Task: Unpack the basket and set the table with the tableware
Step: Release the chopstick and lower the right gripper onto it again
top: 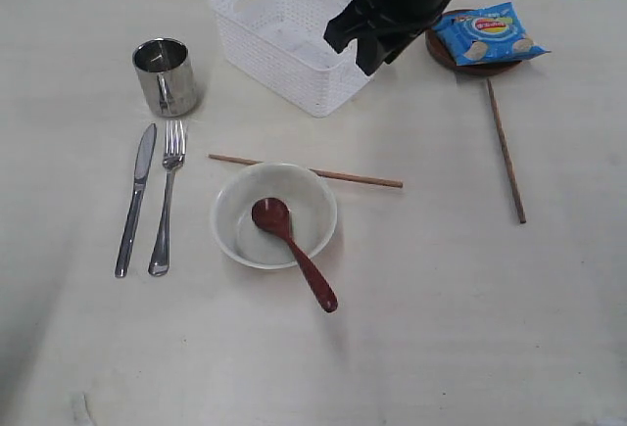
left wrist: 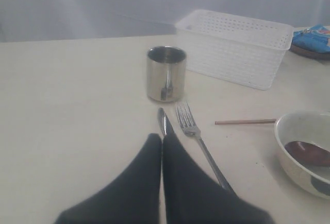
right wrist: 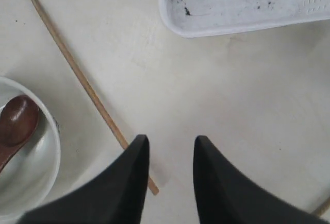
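Observation:
The white basket (top: 279, 34) stands empty at the back of the table (top: 470, 328). On the left are the steel cup (top: 165, 75), knife (top: 135, 199) and fork (top: 167, 196). The off-white bowl (top: 227, 213) holds the dark red spoon (top: 294, 250). One chopstick (top: 304, 170) lies behind the bowl, another (top: 506, 152) at the right. My right gripper (top: 353, 54) hovers over the basket's near right corner, open (right wrist: 170, 140) and empty above bare table, close to that chopstick's end (right wrist: 87, 87). My left gripper (left wrist: 162, 139) is shut, well above the table, short of the knife (left wrist: 164, 120).
A small brown plate (top: 443, 58) at the back right carries a blue crisp packet (top: 487, 34). The basket's floor (right wrist: 232, 7) shows dark specks. The cup (left wrist: 166, 73) and fork (left wrist: 193, 131) stand just ahead of my left gripper.

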### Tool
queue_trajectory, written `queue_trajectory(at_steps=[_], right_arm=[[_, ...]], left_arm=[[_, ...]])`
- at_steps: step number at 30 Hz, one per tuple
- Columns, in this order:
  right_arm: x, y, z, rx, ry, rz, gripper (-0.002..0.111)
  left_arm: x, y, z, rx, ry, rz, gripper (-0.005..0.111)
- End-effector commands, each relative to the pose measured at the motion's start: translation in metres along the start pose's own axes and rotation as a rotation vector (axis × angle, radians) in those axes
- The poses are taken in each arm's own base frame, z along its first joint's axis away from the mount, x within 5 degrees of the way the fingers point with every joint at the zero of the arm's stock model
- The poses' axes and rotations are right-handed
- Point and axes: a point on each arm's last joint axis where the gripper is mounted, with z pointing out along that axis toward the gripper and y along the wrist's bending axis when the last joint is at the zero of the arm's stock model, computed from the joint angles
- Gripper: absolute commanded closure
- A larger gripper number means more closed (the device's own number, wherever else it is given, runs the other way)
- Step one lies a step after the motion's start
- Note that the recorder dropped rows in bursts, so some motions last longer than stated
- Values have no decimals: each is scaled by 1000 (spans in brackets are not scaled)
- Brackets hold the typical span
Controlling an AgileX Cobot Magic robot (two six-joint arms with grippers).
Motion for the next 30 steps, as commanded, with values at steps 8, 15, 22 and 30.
queue_trajectory(at_steps=[8,15,22,30], right_arm=[[2,0,40,-101,89,-200,79],[28,8,62,-214,250,-252,79],[52,9,44,-146,73,-250,79],[81,18,65,-148,-10,-371,79]], left_arm=[[1,0,0,5,-1,2,107],[1,0,0,5,-1,2,107],[1,0,0,5,-1,0,107],[1,0,0,5,-1,0,107]])
